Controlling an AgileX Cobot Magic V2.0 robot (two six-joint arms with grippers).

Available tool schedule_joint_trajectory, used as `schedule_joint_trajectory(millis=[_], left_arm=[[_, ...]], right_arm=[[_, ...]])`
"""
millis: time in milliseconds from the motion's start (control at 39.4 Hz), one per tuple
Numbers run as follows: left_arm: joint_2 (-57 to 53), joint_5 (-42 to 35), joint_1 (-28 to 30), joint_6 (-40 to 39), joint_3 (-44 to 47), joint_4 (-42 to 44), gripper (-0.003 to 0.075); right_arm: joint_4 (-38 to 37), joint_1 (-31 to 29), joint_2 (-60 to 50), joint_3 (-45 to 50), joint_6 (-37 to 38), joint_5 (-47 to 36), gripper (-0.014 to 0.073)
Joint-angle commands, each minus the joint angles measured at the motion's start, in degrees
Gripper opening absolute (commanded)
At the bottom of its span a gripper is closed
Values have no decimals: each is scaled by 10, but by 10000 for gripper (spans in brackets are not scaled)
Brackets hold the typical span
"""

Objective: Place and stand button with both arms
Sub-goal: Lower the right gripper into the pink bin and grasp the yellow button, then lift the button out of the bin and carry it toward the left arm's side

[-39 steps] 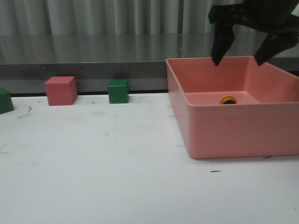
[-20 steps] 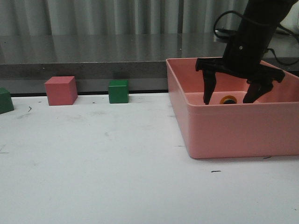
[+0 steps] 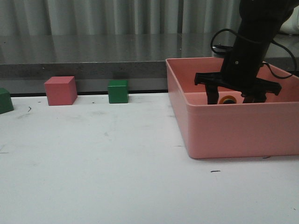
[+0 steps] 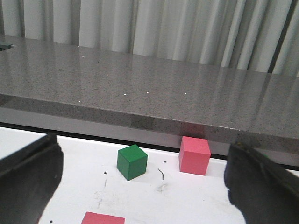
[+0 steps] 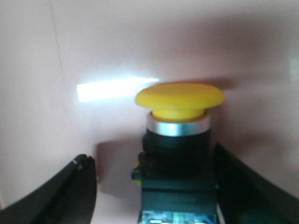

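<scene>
Front view: the right arm comes down steeply from above into a pink bin, its right gripper spread wide with one finger on each side of the button. The button's yellow cap and part of its black body show over the bin's near wall, between the fingers. Well off to the gripper's left, on the white surface, stand one pink cube and two green cubes, the second cut by the frame edge. No writing can be read anywhere.

Left wrist view: the left gripper is open wide and holds nothing; ahead of it sit one green cube, one pink cube and part of another pink thing.

Right wrist view: the button lies between the open fingers, neither clearly touching it.
</scene>
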Motion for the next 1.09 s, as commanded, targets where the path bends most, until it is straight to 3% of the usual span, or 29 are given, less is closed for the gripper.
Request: schedule_joint_trajectory(millis=[0,102,635,762,1067], left_arm=[[8,-49,-4,-3,-20,-3,672],[8,-49,-4,-3,-20,-3,672],[8,-49,-4,-3,-20,-3,672],[8,-49,-4,-3,-20,-3,672],[8,-49,-4,-3,-20,-3,672]], right_arm=[[-3,-3,-32,-21,0,5,338],[-3,-3,-34,-37,0,21,282],[-3,16,-135,-152,-6,144,286],[-2,49,-168,-160,-6,162,286],[7,207,-181,-175,-8,151,286]])
